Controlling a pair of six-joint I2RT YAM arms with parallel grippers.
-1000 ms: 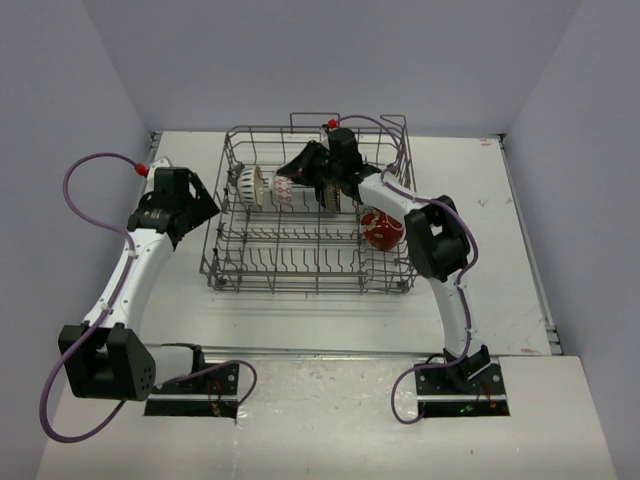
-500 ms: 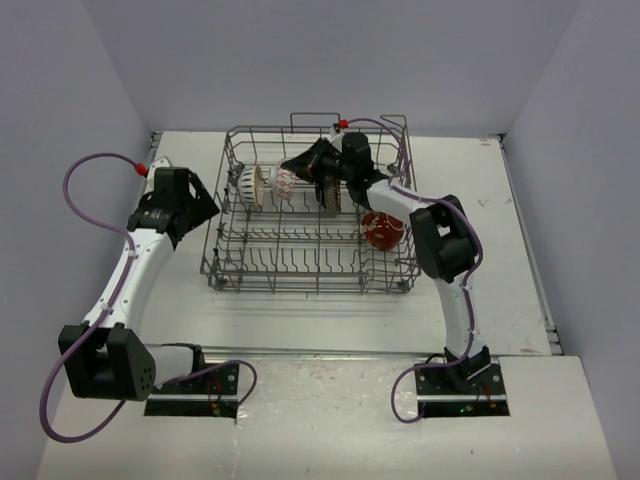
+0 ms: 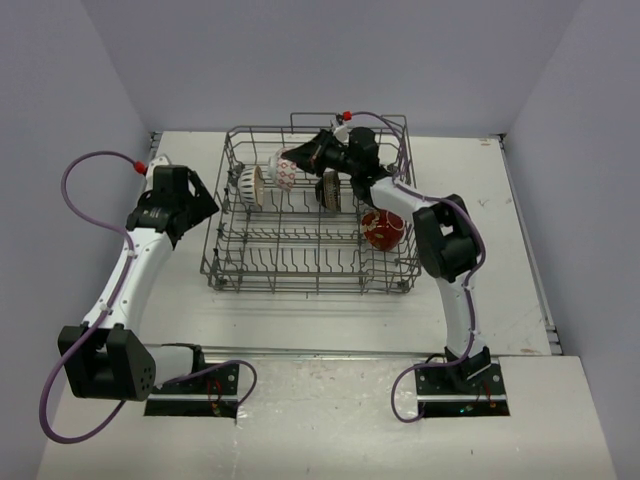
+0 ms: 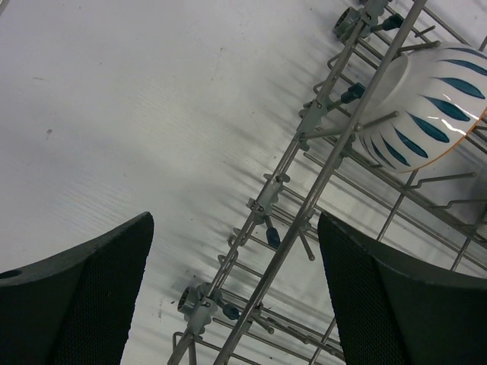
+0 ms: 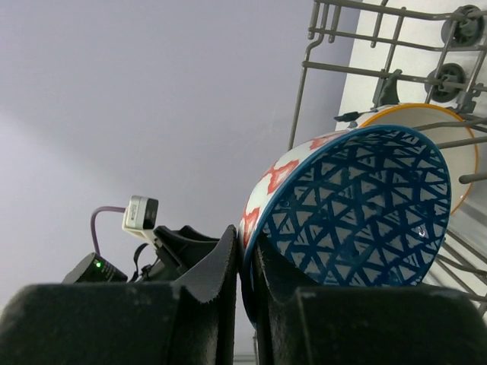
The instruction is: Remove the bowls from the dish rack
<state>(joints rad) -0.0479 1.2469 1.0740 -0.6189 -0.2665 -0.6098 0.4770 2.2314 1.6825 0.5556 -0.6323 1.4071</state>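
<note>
Left to right:

- Left gripper (image 3: 207, 205) hangs just outside the left wall of the dish rack (image 3: 310, 268), its fingers spread wide with nothing between them; the left wrist view shows white counter (image 3: 500, 250) and rack wire under them, and the teal-white bowl beyond.
- Inside the rack's back-left part, the teal-white bowl (image 3: 248, 186) stands on edge among the tines, close to the left wall.
- Just right of it, the blue-red patterned bowl (image 3: 284, 172) is held on its side over the rack's back row, its blue lattice inside facing the right wrist camera.
- Right gripper (image 3: 300, 165) reaches in from the right and pinches this bowl's rim, one finger inside and one outside, pressed nearly together.
- Below the right arm's wrist, the dark brown bowl (image 3: 330, 192) stands on edge in the back row.
- Further right, the red patterned bowl (image 3: 382, 230) sits against the rack's right wall, partly hidden by the right arm.
</note>
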